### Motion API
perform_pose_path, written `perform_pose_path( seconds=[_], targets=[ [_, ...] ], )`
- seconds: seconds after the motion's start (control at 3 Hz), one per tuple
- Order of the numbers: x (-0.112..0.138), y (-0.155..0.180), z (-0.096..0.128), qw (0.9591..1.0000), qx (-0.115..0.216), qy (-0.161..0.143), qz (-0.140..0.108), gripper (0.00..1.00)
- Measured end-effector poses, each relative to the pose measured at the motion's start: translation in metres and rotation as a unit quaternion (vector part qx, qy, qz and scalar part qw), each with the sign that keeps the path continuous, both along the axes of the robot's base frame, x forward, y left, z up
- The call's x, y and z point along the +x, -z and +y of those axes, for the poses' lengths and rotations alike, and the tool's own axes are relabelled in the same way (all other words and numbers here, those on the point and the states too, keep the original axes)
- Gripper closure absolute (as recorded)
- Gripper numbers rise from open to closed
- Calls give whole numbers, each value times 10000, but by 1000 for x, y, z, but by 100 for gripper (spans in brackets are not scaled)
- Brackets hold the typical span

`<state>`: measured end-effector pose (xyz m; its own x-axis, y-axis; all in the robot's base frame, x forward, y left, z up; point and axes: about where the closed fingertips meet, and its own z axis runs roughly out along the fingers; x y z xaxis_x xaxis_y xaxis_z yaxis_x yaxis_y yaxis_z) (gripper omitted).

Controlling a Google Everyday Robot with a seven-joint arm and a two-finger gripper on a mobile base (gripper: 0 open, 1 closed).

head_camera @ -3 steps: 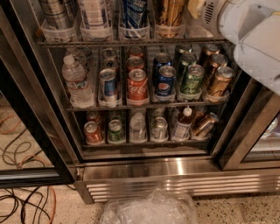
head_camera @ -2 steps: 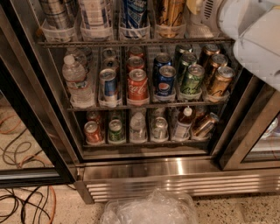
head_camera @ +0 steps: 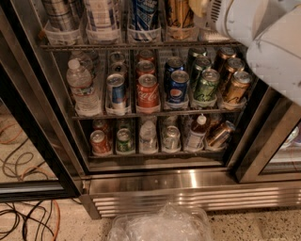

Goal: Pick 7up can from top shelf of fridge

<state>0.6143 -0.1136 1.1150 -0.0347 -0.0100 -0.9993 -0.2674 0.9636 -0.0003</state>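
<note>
Reaching in: a white robot arm [head_camera: 268,42] is seen at the top right, in front of the fridge [head_camera: 188,181].
Claw: the claw [head_camera: 203,8] is found at the top edge of the picture, by the right end of the top shelf [head_camera: 141,45] and just beside a gold can [head_camera: 178,12]. Only a small pale bit of it is shown. Whether it is open or shut cannot be told, and what it has hold of, if anything, cannot be told.
Whitish can: a tall whitish can [head_camera: 101,14] is stood upright in a clear tray on the top shelf, in the second lane from the left. It is kept well apart from the claw. Its top is cut off by the picture edge.
Neighbours: a striped silver can [head_camera: 59,14] is placed on its left and a blue can [head_camera: 143,13] on its right.
Middle shelf: a water bottle [head_camera: 82,87], a red cola can [head_camera: 147,92], a blue cola can [head_camera: 178,87] and a green can [head_camera: 207,84] are lined up at the front.
Bottom shelf: more small cans are packed in, with a short red can [head_camera: 99,141] at the left.
Door: a dark-framed glass door [head_camera: 33,141] is seen at the left.
Floor: a clear plastic bag [head_camera: 162,226] is laid in front of the fridge, and cables [head_camera: 28,221] are spread at the left.
</note>
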Motion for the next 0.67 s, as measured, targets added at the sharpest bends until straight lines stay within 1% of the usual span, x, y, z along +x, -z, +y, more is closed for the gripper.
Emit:
perform_pose_path(
  seconds=[0.33,0.67],
  targets=[
    [-23,39,11,9991,-101,-43,403,100],
    [-24,43,12,9992,-113,-64,388,100]
  ],
)
